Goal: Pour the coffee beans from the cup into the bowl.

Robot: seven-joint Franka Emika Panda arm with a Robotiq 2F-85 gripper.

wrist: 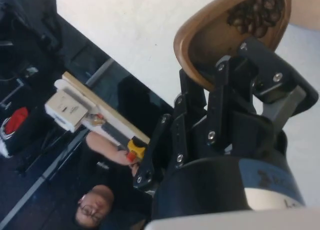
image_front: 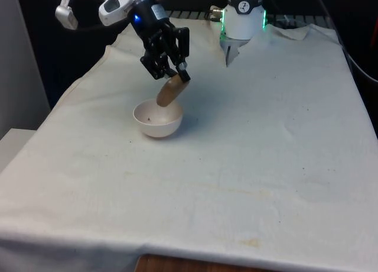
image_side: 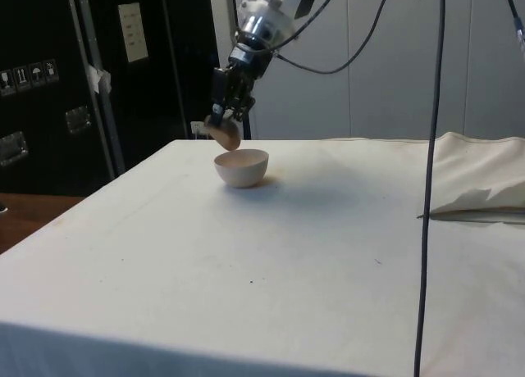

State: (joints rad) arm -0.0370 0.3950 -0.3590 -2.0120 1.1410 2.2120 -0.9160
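Pouring step under way — the gripper [image_front: 175, 71] is clamped on the rim of a tan cup [image_front: 171, 92], tilted steeply over the white bowl [image_front: 157, 119] left of the table's centre. Coffee beans [wrist: 255, 12] remain in the cup — further tilt appears required.

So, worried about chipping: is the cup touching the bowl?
Cannot tell. In the front view the tilted cup overlaps the bowl rim; the side view shows no plain gap either.
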